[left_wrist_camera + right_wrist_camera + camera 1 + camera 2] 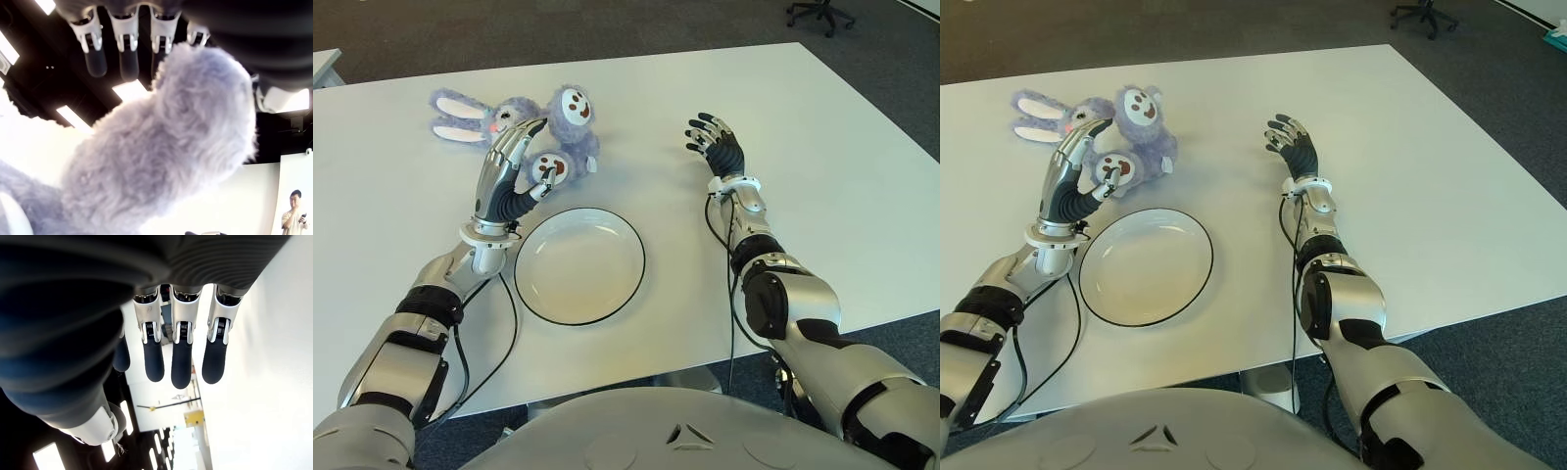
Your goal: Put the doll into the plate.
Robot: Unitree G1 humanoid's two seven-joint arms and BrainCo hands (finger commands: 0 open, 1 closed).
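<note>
A purple plush bunny doll (pixel 570 119) lies on the white table (pixel 822 196), behind a white plate (pixel 579 266) with a dark rim. My left hand (pixel 536 152) reaches over the doll from the near side. Its fingers (pixel 128 58) are stretched above the doll's foot and the thumb touches the foot's sole, so the furry leg (pixel 166 156) sits between them without being squeezed. The plate holds nothing. Farther right, my right hand (pixel 713 137) shows with its fingers (pixel 181 357) spread and holding nothing.
The plate lies just right of my left forearm (pixel 450 279). The table's far edge borders dark carpet, where an office chair (pixel 819 14) stands at the back right. A person (pixel 293 210) appears far off in the left wrist view.
</note>
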